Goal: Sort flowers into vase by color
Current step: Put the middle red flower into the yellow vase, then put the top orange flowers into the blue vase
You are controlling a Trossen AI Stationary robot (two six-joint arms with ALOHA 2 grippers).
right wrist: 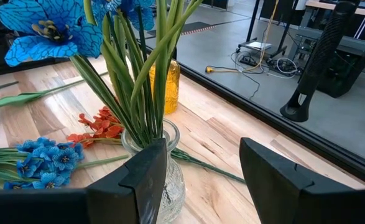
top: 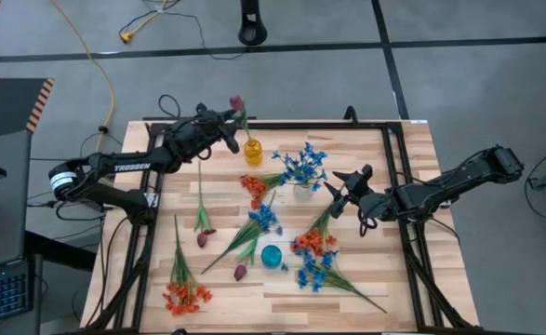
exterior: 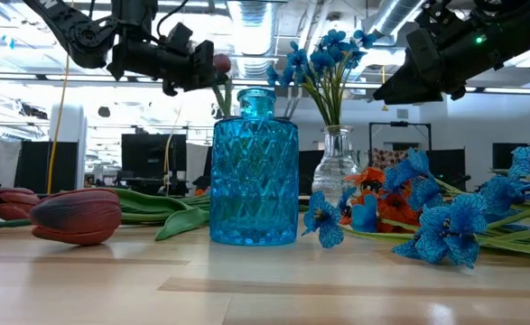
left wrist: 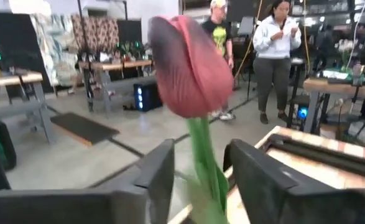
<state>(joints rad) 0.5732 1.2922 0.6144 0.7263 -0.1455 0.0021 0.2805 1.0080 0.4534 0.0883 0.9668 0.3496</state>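
Note:
A dark maroon tulip bud (left wrist: 188, 65) stands up on its green stem (left wrist: 204, 155) between the fingers of my left gripper (top: 232, 130), which is open at the table's far edge beside the small yellow vase (top: 253, 151). The stem's lower end goes into the yellow vase's mouth. My right gripper (top: 342, 191) is open just right of the clear vase (right wrist: 163, 165), which holds blue flowers (top: 302, 167). A blue glass vase (top: 271, 255) stands at the middle front. Orange, blue and maroon flowers lie flat on the table.
Loose sprays lie across the table: orange ones (top: 187, 296) at front left, maroon tulips (top: 203, 237), blue ones (top: 263, 219) in the middle and a blue and orange heap (top: 314, 265) at front right. People stand in the room beyond the far edge (left wrist: 278, 43).

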